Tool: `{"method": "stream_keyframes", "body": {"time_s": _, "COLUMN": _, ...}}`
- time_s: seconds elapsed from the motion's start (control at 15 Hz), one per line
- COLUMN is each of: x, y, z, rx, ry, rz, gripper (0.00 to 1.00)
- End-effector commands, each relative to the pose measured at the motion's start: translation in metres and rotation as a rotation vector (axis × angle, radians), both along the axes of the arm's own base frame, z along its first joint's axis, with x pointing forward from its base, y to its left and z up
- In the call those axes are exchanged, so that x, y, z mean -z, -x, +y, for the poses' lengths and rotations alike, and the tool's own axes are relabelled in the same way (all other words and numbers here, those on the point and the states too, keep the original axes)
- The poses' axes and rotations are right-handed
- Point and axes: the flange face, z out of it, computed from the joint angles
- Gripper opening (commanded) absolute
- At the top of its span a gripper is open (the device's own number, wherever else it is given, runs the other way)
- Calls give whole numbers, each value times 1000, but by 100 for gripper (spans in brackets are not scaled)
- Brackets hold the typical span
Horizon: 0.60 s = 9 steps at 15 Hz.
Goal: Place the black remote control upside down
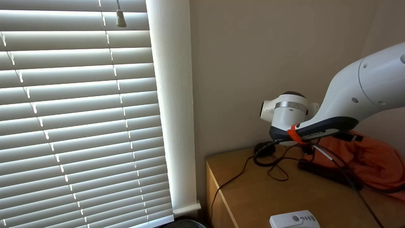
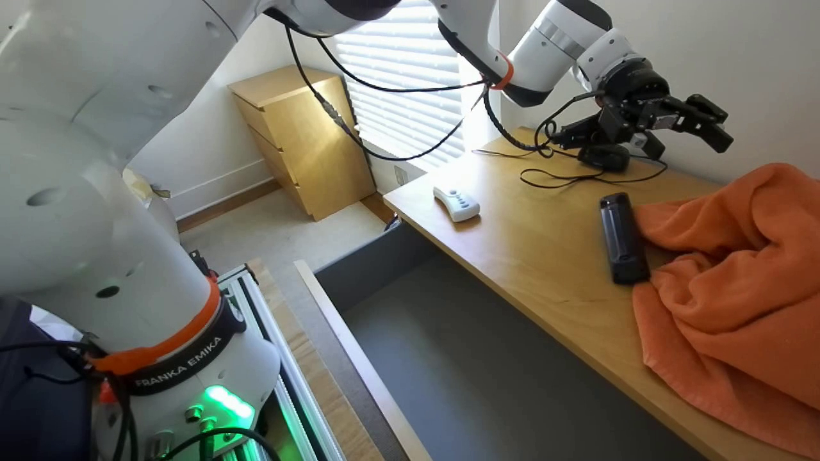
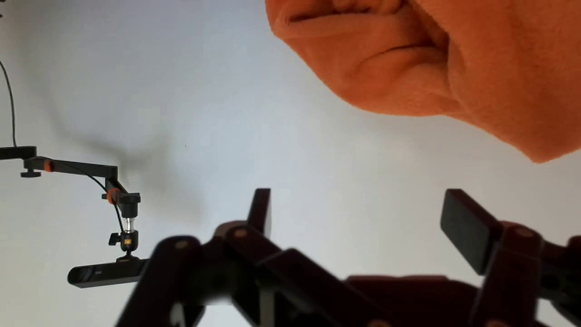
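The black remote control [image 2: 623, 238] lies flat on the wooden dresser top, its long side against an orange cloth. Its upper side is dark and glossy; I cannot make out buttons on it. It also shows in an exterior view [image 1: 329, 174], partly behind cables. It is out of the wrist view. My gripper [image 2: 716, 125] is high above the back of the dresser, beyond the remote and apart from it, turned sideways toward the wall. In the wrist view the gripper [image 3: 356, 218] has its fingers wide apart with nothing between them.
The orange cloth [image 2: 724, 288] is heaped beside the remote; it also shows in the wrist view [image 3: 408, 68]. A white remote [image 2: 456, 203] lies near the dresser's edge. A small black object [image 2: 604, 157] with a cable lies below the gripper. An open drawer [image 2: 359, 365] is in front.
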Motion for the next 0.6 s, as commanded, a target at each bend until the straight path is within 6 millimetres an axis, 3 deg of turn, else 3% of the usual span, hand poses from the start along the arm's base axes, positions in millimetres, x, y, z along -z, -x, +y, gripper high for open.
{"method": "stream_keyframes", "body": {"time_s": 0.0, "x": 1, "y": -4, "z": 0, "rx": 13, "ry": -100, "rz": -31, "gripper": 100}}
{"method": "stream_keyframes", "body": {"time_s": 0.53, "x": -33, "y": -1, "z": -8, "rx": 43, "ry": -443, "rz": -151, "gripper": 100}}
